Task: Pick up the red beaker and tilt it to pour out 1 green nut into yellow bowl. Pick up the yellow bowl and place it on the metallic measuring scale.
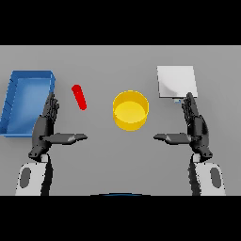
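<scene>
Blue open tray [14,123] at the far left edge, resting on grey table [117,155]

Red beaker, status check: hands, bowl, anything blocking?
Left hand and right hand open, holding nothing. Red beaker untouched on table, left of yellow bowl. Scale bare. Nothing between left hand and beaker.

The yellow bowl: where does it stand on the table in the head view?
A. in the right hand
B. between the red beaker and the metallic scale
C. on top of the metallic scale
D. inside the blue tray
B: the yellow bowl stands on the bare table, with the red beaker to its left and the metallic scale to its upper right, held by neither hand.
</scene>
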Available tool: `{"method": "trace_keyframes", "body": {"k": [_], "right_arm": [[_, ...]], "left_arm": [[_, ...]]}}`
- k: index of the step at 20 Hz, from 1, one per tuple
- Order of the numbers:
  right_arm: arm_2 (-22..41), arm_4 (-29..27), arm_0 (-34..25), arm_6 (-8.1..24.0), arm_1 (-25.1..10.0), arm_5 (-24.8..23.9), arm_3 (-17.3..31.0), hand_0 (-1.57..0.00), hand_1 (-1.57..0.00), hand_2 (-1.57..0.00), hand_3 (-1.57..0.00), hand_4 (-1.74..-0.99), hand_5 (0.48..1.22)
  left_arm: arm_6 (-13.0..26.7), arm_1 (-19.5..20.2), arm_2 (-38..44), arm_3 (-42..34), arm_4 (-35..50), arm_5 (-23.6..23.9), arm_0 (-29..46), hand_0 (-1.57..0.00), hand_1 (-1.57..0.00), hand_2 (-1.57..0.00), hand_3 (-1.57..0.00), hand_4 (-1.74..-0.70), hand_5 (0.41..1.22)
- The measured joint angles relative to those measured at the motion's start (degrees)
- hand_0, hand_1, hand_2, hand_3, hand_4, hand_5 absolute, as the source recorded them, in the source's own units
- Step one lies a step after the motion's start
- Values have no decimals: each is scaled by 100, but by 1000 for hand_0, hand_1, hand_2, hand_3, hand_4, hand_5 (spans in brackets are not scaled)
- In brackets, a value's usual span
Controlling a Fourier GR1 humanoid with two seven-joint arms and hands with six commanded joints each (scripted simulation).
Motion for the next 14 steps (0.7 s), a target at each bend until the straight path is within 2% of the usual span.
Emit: {"method": "trace_keyframes", "body": {"k": [6, 7, 8, 10, 14], "right_arm": [[-12, -8, -22, 17, -30, -2, -21, 1, 1, 1, 1, -1167, 599], [241, 666, 215, -471, -273, -172, -226, 1, 1, 1, 1, -1163, 595], [403, 1090, 351, -593, -367, -315, -314, 1, 1, 1, 1, -1162, 594], [622, 1559, 466, -510, -381, -498, -527, 1, 1, 1, 1, -1159, 590], [646, 1594, 539, -400, -392, -499, -662, 1, 1, 1, 1, -1192, 600]], "left_arm": [[18, 100, 84, 63, 56, -41, -42, 1, 1, 1, 1, -1151, 599], [-121, 260, -69, -107, -163, -113, 142, 1, 1, 1, 1, -1156, 599], [-181, 364, -182, -287, -285, -178, 275, 1, 1, 1, 1, -1158, 599], [50, 454, -291, -548, -368, -213, 335, 1, 1, 1, 1, -1163, 599], [195, 504, -406, -637, -530, -215, 385, 1, 1, 1, 1, -1161, 602]]}}
